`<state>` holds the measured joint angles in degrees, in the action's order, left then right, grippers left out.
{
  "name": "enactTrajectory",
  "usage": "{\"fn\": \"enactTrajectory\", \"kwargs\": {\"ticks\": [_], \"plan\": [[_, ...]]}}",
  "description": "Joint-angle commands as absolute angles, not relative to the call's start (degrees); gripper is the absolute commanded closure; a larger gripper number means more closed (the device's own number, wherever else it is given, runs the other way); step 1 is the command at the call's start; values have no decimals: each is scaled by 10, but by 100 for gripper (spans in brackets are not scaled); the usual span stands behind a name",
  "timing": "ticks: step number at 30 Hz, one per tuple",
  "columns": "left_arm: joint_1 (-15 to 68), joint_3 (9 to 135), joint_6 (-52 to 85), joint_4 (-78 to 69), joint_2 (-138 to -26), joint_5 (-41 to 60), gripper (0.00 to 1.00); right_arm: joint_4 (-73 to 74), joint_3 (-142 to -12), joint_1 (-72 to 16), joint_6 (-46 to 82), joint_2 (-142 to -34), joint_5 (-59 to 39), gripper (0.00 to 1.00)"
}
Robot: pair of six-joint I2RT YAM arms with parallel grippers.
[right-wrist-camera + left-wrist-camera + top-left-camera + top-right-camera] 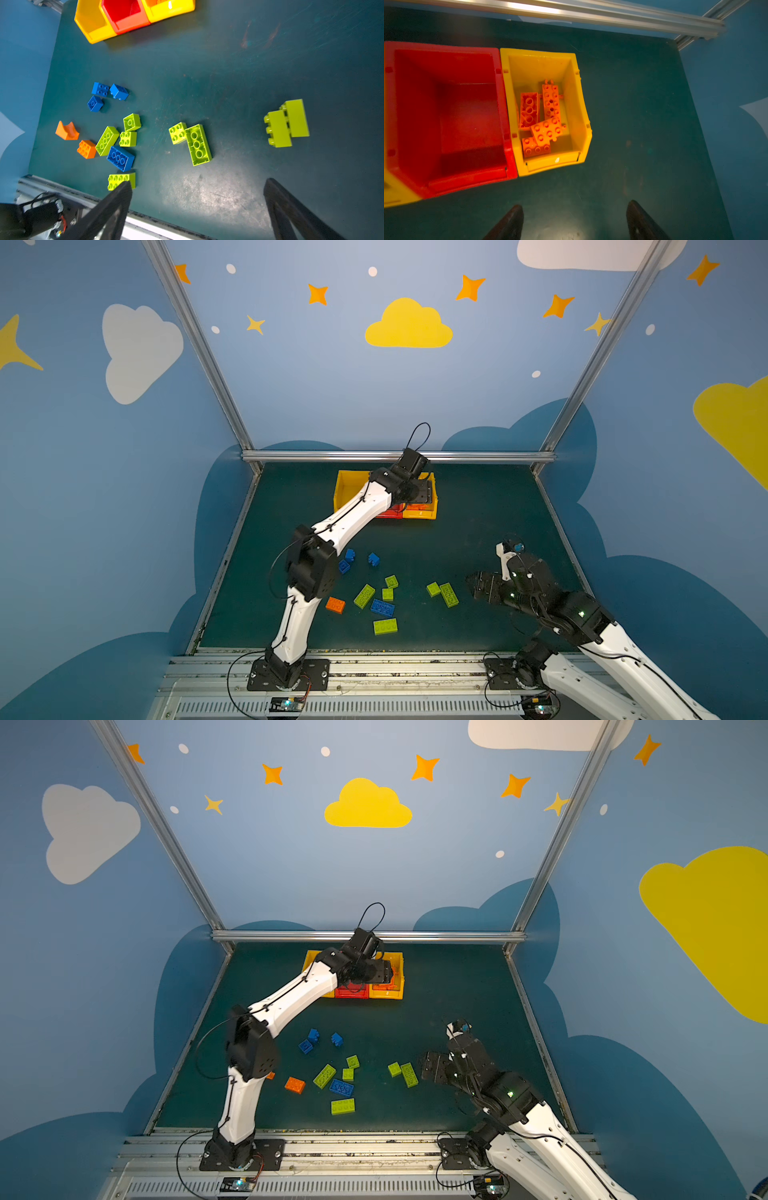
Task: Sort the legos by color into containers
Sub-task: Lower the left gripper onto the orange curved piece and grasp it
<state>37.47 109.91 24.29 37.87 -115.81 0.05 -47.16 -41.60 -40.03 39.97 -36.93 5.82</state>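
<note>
Right hand: the right hand (197, 199) hangs low over the near part of the bench (270, 62), with its fingers wide apart and nothing between them.
Nearest legos: a lime pair (297, 118) lies on its side just beyond the fingertips. A second lime pair (197, 145) sits further out, toward the other arm.
Loose cluster: further that way lie more lime bricks, a long blue brick (120, 158), an orange brick (86, 149), an orange arch (67, 131) and three small blue bricks (100, 89). All are on the bench, unsorted.
Left hand: the left hand (575, 207) is far out over the bench, fingers apart and empty.
Containers: just ahead of its fingertips stands a yellow container (542, 53) holding about four orange legos (542, 124). The red container (446, 46) touches it and is empty. Beyond that is the other yellow container (99, 35), with no brick in the part that shows.
Step in hand: this looks like orange drop-off at the yellow container, with lime and blue not yet begun.
Next move: the left hand should probably go back for the two orange pieces. The right hand needs only to lower and close across the lime pair's narrow width, then carry it to an empty container.
Views: the left wrist view shows best inside the containers, because the left hand partly covers them in both top views. Only the right wrist view shows the nearest lime pair. The orange arch (271, 1075) is a mere sliver in a top view.
</note>
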Motion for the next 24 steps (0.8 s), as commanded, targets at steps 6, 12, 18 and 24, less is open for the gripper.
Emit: {"fn": "enactTrajectory", "kwargs": {"ticks": [6,12,18,24], "plan": [[380,698,327,349,-873,-141,22,-465,-403,-433,423,-357,42,3],[342,484,480,417,-690,-223,21,-426,-398,-452,431,-390,39,3],[305,363,565,449,-557,-247,21,-365,-397,-476,430,-451,29,3],[262,341,588,494,-507,-273,22,-341,-403,-486,413,-495,25,3]]}}
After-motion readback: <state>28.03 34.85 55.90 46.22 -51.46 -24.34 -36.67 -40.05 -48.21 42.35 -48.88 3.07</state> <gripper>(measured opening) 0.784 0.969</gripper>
